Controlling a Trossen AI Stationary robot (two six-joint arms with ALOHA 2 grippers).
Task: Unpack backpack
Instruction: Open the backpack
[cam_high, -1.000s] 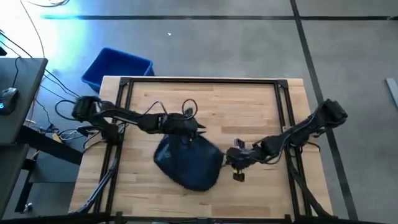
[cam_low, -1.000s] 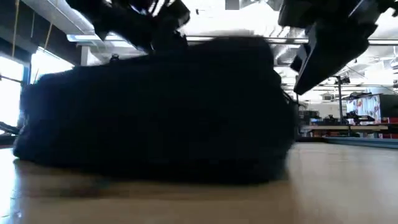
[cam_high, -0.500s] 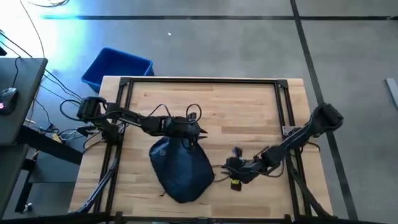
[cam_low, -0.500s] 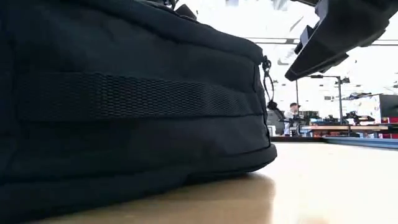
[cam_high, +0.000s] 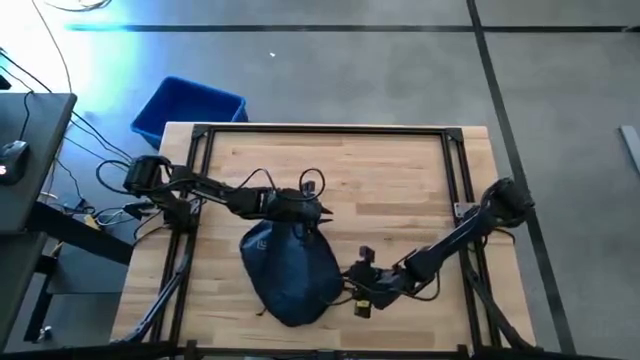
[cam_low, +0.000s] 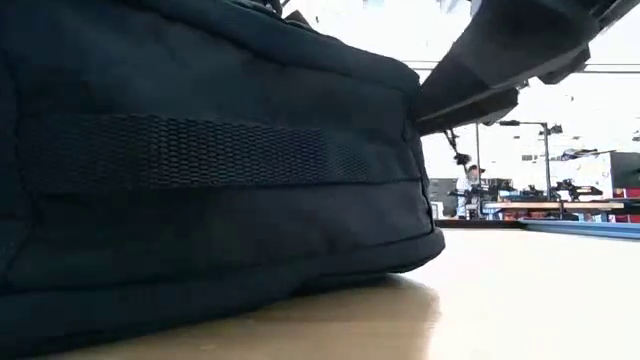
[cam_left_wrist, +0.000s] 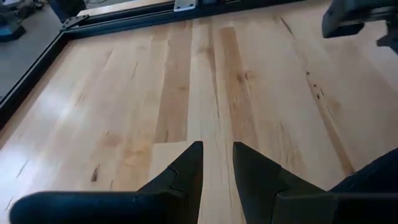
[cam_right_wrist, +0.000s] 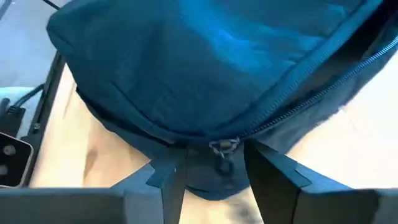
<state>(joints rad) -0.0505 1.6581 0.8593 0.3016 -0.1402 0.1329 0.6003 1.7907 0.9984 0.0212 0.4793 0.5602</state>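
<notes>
My right gripper (cam_right_wrist: 211, 167) is at the backpack's (cam_high: 290, 270) side near the table's front, fingers apart around the zipper pull (cam_right_wrist: 222, 148) to open it. My left gripper (cam_high: 305, 208) hovers by the bag's top; its fingers sit narrow, holding nothing I can see.

Dark navy backpack (cam_high: 292, 272) with pale logo patch (cam_high: 262, 243) and black webbing strap (cam_low: 200, 152), pale striped wood table (cam_high: 390, 180), black grippers, bright blue bin (cam_high: 185, 107)

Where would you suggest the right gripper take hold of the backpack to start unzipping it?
Likely the metal zipper pull on the backpack, approached from the bag's right side: it hangs free at the zipper's end, already between the open right gripper fingers.
</notes>
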